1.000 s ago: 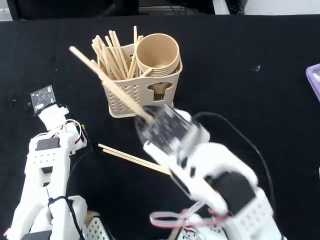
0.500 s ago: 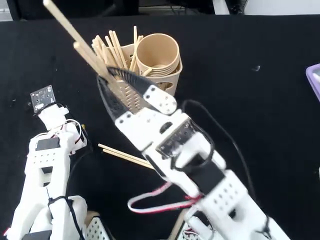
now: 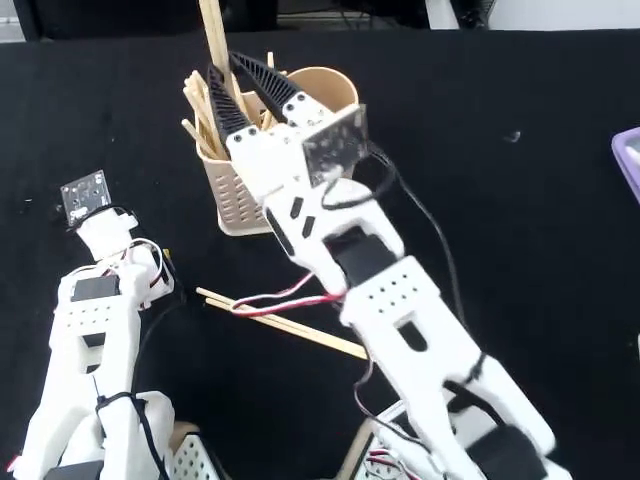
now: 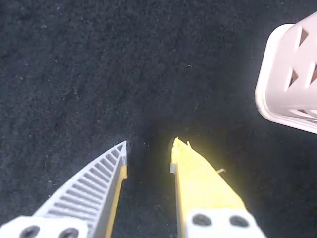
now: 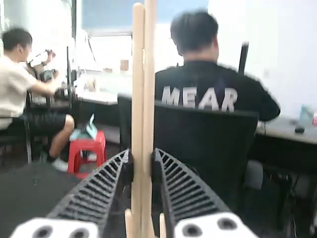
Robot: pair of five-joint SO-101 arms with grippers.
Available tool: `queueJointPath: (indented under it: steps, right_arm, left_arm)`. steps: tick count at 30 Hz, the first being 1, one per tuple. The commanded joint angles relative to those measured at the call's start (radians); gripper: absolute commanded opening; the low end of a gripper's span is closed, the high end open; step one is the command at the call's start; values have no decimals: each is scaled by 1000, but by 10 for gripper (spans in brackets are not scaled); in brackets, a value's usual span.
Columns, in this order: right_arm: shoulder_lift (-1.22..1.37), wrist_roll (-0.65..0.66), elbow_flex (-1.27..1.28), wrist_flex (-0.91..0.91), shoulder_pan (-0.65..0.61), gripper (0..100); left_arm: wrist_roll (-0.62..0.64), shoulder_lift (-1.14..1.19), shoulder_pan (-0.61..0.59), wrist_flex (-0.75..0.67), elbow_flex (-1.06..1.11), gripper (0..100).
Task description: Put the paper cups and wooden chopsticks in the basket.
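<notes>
Clamped tight in right hand (image 5: 142, 158): two wooden chopsticks (image 5: 142, 74), long axis near upright, lower ends over the basket (image 3: 238, 200) at upper centre of high view. Already in that basket: more sticks plus stacked paper cups (image 3: 332, 82). Looks like a straight drop, so release should do it. Lying on the black surface (image 3: 520, 250), lower centre: another loose pair (image 3: 280, 320), long axis diagonal. Nearer to that pair: left hand (image 4: 148, 148), part open, empty, low over the surface.

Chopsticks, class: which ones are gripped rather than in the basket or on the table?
The chopstick pair clamped in the right gripper, over the basket; a bundle stands in the basket and a loose pair lies on the table.
</notes>
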Motion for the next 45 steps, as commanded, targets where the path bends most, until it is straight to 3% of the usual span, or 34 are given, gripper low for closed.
queueJointPath:
  steps: [1,5,10,16,26,33,40,45]
  right_arm:
    - [47,35,-58,-26,17,11]
    - [108,124,-58,-26,12,11]
    - [143,135,-58,-3,12,14]
    - [120,133,-157,296,11,135]
    - [-170,140,-234,698,-69,133]
    - [-381,147,-5,1120,-107,134]
    - [-394,393,406,1091,-107,149]
    - [-387,428,567,1002,-114,215]
  left_arm:
    - [5,-11,-10,-14,-7,155]
    - [3,-11,-10,-14,-7,155]
    - [3,-9,-10,-14,-7,155]
    - [3,-9,-10,-14,-7,155]
    - [3,-9,-10,-14,-7,155]
    - [5,-8,-10,-14,-7,155]
    - [8,-6,-10,-18,-7,155]
    - [9,-6,-8,-20,-7,155]
